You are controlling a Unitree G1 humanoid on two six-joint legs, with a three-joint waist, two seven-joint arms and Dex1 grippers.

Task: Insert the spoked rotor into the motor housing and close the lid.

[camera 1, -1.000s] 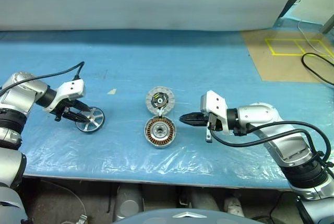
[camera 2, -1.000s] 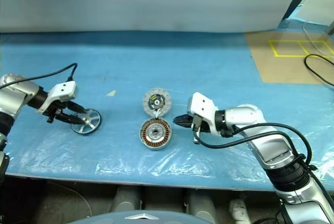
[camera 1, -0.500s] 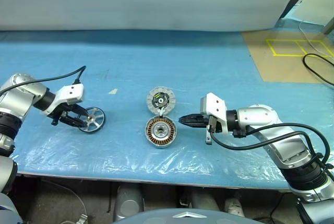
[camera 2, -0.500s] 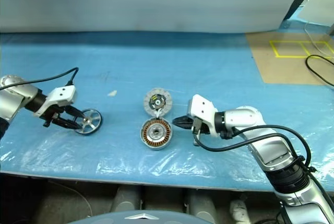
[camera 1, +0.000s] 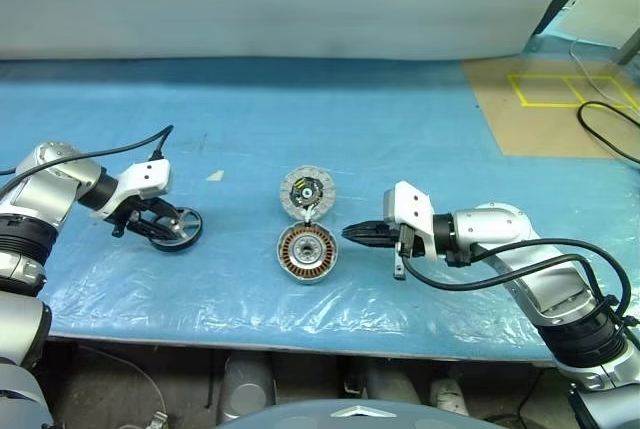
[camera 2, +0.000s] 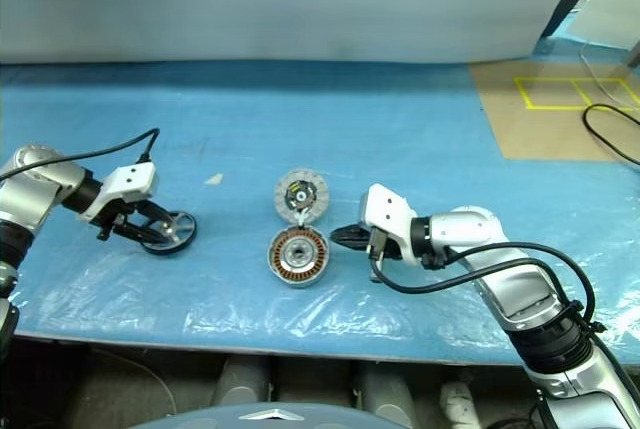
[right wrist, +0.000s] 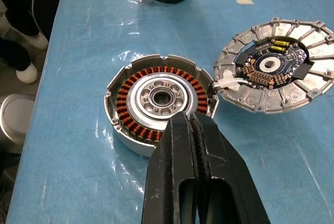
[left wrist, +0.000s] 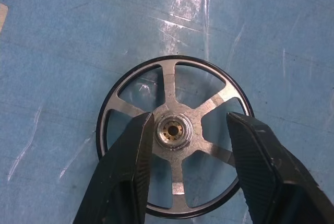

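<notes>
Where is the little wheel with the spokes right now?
The spoked rotor lies on the blue sheet at the robot's left, under the left tool, well away from the motor housing.

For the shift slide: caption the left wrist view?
Open left gripper straddling the spoked rotor's hub on blue sheeting.

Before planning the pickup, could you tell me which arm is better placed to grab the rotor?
Left: its open gripper straddles the rotor. The right gripper is shut beside the housing.

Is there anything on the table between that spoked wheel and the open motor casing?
No, just bare blue sheet. In the left eye view the stretch between the spoked rotor and the motor housing holds nothing.
</notes>
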